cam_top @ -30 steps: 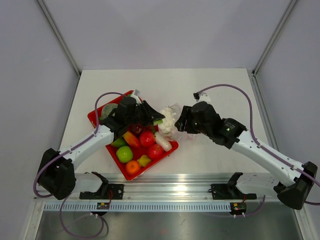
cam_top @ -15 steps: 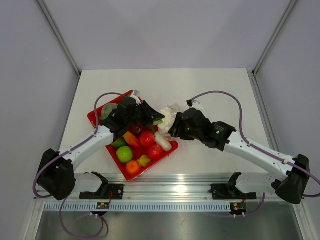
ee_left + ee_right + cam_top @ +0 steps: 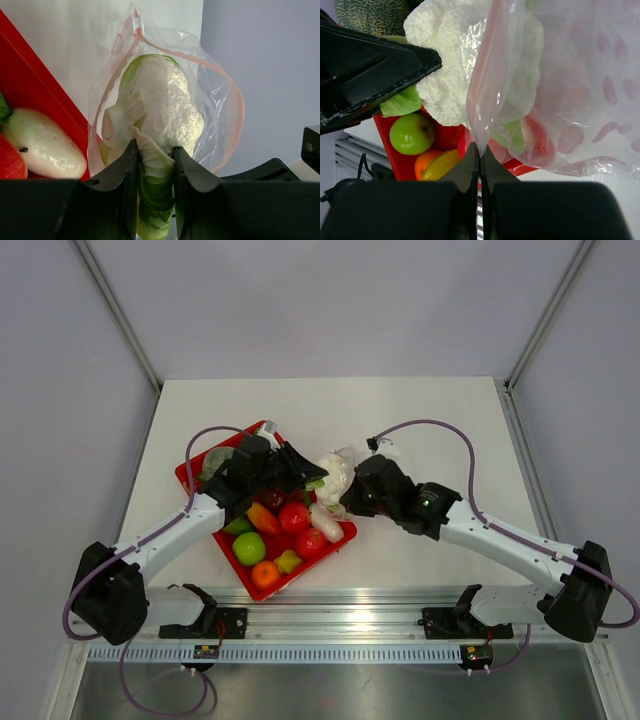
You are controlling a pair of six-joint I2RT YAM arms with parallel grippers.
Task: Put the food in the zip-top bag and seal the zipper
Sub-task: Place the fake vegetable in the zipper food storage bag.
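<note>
Left claw (image 3: pixel 154 150) grasps the cauliflower (image 3: pixel 167 100) by its green leaves, its head partway into the open bag (image 3: pixel 220 100). Right claw (image 3: pixel 479 147) is clenched on the bag's film, at the bag's 5 o'clock. The bag sits at 2 o'clock of the tray (image 3: pixel 30 85).

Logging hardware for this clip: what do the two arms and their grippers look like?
The left arm and right arm match: white link shells, black joints and black bases. A purple cable loops along each. A small green light glows on the right arm's black forearm joint. The left gripper and right gripper each have two matte black, wedge-shaped fingers.
</note>
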